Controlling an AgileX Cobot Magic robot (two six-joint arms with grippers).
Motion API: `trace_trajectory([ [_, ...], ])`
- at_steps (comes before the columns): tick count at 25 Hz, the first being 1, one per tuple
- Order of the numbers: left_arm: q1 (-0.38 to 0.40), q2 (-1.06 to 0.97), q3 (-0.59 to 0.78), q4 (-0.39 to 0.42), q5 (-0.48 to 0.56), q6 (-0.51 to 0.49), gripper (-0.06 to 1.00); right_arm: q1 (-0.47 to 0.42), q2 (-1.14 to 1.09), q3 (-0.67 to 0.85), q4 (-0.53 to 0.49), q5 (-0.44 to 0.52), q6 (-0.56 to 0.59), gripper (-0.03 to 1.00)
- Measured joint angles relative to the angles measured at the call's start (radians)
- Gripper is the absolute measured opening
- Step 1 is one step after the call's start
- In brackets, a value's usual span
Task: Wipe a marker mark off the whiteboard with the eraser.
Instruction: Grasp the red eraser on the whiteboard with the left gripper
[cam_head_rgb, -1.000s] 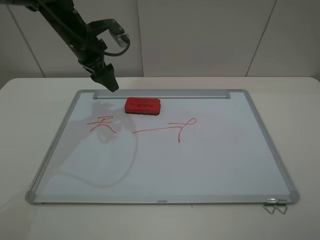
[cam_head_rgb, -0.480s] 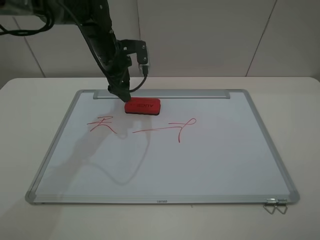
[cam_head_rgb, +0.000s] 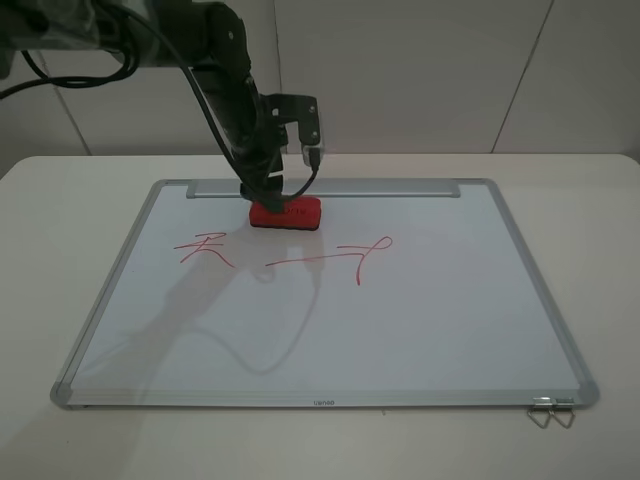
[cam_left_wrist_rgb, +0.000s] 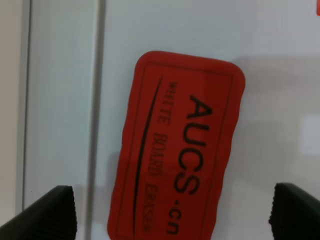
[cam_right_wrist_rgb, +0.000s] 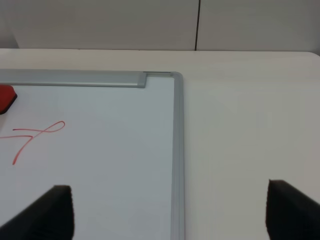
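The eraser (cam_left_wrist_rgb: 177, 150) is a red rectangular block with rounded corners. Its top carries a thin printed border, a curved line and dark lettering reading "AUCS" and "WHITE BOARD ERASER"; one long side looks slightly wavy. It lies flat on the whiteboard (cam_head_rgb: 420, 320) near the far edge, just beside the tray strip (cam_head_rgb: 400, 187) and left of the middle in the high view (cam_head_rgb: 287, 212).

The left gripper (cam_head_rgb: 270, 195) hangs right over the eraser's left end. In its wrist view the two black fingers (cam_left_wrist_rgb: 52, 212) are spread wide. The eraser sits in the gap between them, at a slant to their line, with bare board visible on either side, so nothing is gripped. The finger pads are ribbed.

The marker mark (cam_head_rgb: 205, 249), a small red scribble of crossing strokes, lies nearer the camera and to the left, apart from the eraser. A longer red line (cam_head_rgb: 335, 258) ending in a loop runs to its right.

The board is glossy white with a silver metal frame, and rests on a pale table (cam_head_rgb: 50, 200).

The right gripper (cam_right_wrist_rgb: 170, 212) is spread open too, empty, held off to the near side, facing the board's right frame edge.
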Motion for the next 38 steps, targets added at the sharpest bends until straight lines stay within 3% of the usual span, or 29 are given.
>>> trace_trajectory([
  [14,-0.001,0.050,-0.001,-0.001,-0.068,-0.001,0.77,0.000,0.000,0.000,0.000,0.000,0.000,0.69],
  [23,-0.001,0.050,-0.001,-0.024,-0.031,-0.001,0.77,0.000,0.000,0.000,0.000,0.000,0.000,0.69],
  [38,-0.001,0.068,-0.001,-0.024,-0.060,-0.001,0.77,0.000,0.000,0.000,0.000,0.000,0.000,0.69],
])
